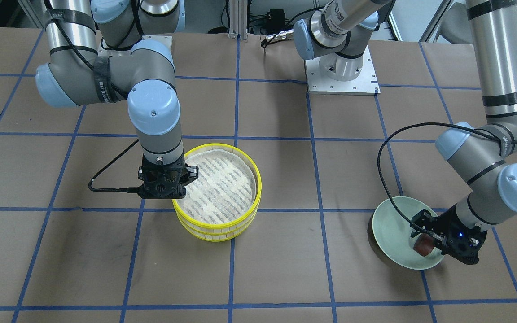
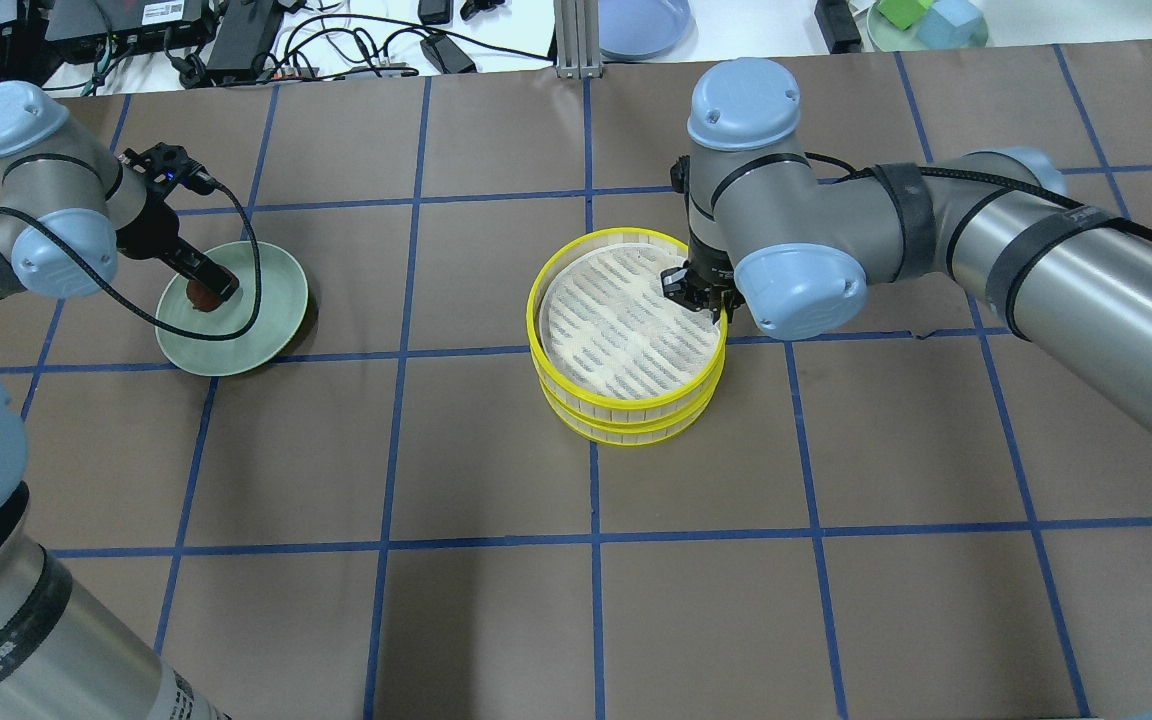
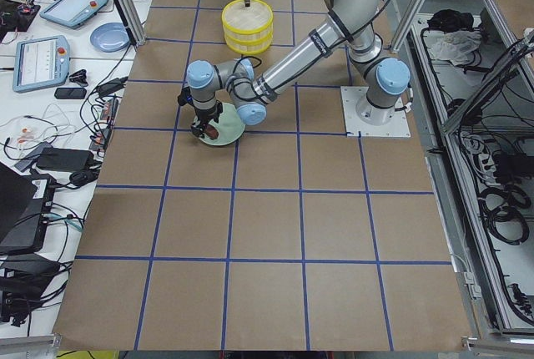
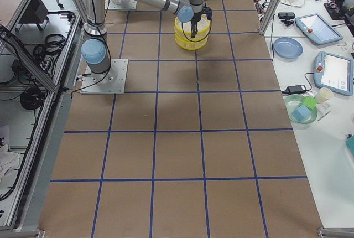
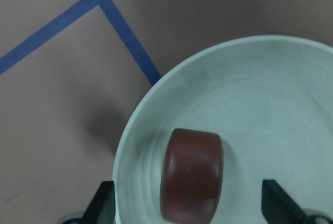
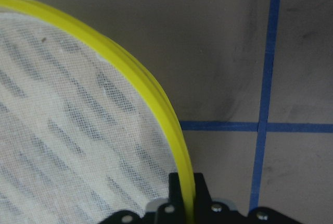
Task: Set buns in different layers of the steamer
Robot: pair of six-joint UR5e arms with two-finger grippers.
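Note:
The two steamer layers stand stacked mid-table, the top layer [image 2: 536, 300] on the lower layer [image 2: 636, 430], with yellow rims and a striped pale base. The top layer holds nothing. My right gripper [image 6: 187, 195] is shut on the top layer's yellow rim [image 6: 151, 96], at its edge in the overhead view [image 2: 711, 300]. The dark reddish-brown bun [image 5: 191, 174] lies on the pale green plate [image 5: 270, 104]. My left gripper [image 5: 187, 211] is open, low over the plate, one finger on each side of the bun [image 2: 201, 293]. The cream-white bun is out of view.
The plate [image 1: 388, 224] sits about two grid squares from the steamer stack [image 1: 258, 179]. Blue tape lines cross the brown table. An arm's base plate [image 1: 341, 76] is bolted at the robot's side. Cables, a blue dish [image 2: 641, 25] and blocks lie beyond the far edge.

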